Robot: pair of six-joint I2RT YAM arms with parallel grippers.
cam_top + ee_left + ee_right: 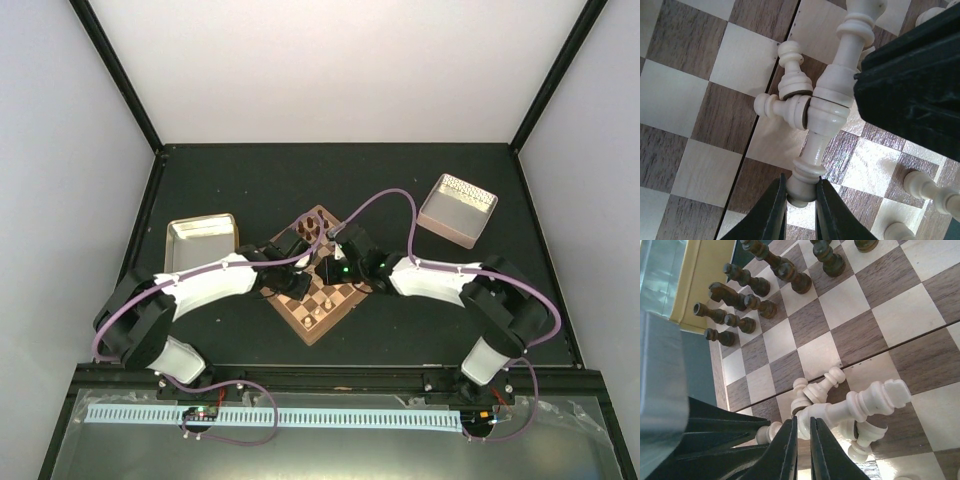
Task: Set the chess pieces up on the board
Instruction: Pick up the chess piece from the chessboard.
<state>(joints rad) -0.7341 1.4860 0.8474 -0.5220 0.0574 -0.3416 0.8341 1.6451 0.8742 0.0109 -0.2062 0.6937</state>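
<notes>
Your left gripper point(801, 202) is pinched tight on one end of a tall cream piece point(827, 100). Just past its tips, two cream pawns point(790, 107) touch that piece on the board point(685, 75). Your right gripper point(803, 442) is closed too, with its tips at a heap of cream pieces point(860, 402); I cannot tell whether it grips one. Far ahead stand dark pieces point(755, 285).

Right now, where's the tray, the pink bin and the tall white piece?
tray point(200, 243), top view, on its bare floor.
pink bin point(447, 228), top view, on its near wall.
tall white piece point(832, 100), left wrist view, on its wide middle.
</notes>
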